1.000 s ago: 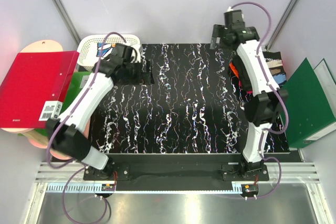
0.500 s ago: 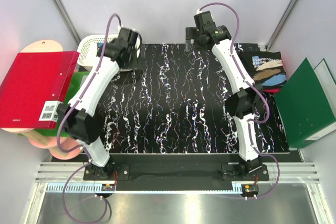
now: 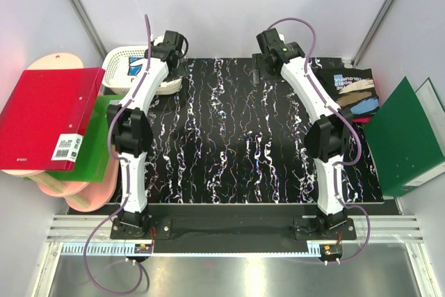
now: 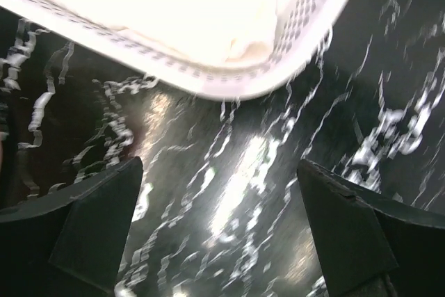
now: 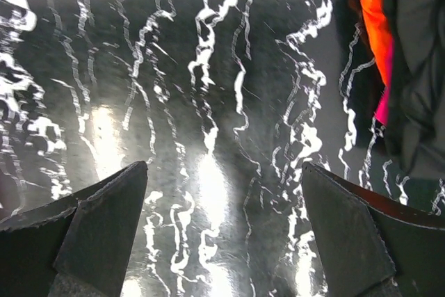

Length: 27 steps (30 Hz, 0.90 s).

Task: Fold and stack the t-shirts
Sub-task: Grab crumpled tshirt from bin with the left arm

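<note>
A white t-shirt (image 3: 135, 67) with dark lettering lies in the white lattice basket (image 3: 115, 67) at the far left; it also shows in the left wrist view (image 4: 208, 5). A folded black t-shirt (image 3: 351, 92) with tan-blue-white print lies at the table's far right. In the right wrist view its dark cloth (image 5: 417, 67) lies over a red-orange shirt edge (image 5: 372, 19). My left gripper (image 3: 177, 60) is open and empty over the table beside the basket's rim (image 4: 278, 74). My right gripper (image 3: 261, 67) is open and empty over bare table at the far middle, left of the stack.
A red binder (image 3: 45, 119) and a green one (image 3: 94, 151) lie off the table's left side on pink boards (image 3: 83, 196). A green binder (image 3: 403, 137) leans at the right. The table (image 3: 236, 144) is black with white veins; grey walls close the back.
My left arm has stretched toward the far edge. My left gripper moved down beside the basket's right rim. My right gripper moved a little left and toward the near edge.
</note>
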Tool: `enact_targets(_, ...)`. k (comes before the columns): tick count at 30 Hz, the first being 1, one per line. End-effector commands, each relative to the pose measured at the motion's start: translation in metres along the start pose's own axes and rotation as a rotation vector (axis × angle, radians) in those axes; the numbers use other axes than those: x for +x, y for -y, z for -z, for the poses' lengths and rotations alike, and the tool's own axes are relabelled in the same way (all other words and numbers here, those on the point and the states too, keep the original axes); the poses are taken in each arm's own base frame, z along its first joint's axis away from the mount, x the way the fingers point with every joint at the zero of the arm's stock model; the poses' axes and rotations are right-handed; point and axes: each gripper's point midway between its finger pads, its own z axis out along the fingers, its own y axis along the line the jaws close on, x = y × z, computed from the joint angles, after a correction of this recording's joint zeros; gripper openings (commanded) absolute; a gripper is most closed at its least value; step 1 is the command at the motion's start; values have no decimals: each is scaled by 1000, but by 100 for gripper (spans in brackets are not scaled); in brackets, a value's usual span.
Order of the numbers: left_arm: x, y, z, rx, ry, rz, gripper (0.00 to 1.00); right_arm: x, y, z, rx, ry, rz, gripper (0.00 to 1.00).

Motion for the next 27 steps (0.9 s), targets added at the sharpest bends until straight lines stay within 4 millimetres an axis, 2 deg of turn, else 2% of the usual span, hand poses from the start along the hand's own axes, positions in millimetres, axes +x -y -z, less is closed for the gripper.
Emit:
enact_targets(1, -70, 36, 17, 113, 189, 224, 99, -6, 23, 24, 56, 47, -41, 100)
enact_targets(3, -82, 38, 12, 101, 239, 217, 99, 1, 26, 18, 66, 25, -39, 100)
enact_targets(7, -96, 36, -5, 100, 291, 207, 99, 12, 31, 7, 76, -9, -42, 100)
enact_targets(13, -101, 10, -26, -60, 351, 122, 99, 25, 46, -3, 81, -53, -70, 100)
enact_targets(17, -100, -6, -37, -145, 358, 57, 99, 34, 58, -8, 88, -80, -89, 100)
enact_targets(21, -82, -23, -51, -206, 311, 20, 99, 42, 66, -11, 98, -96, -97, 100)
enact_targets(27, -61, -28, -73, -169, 190, -6, 99, 47, 69, -14, 113, -108, -89, 100)
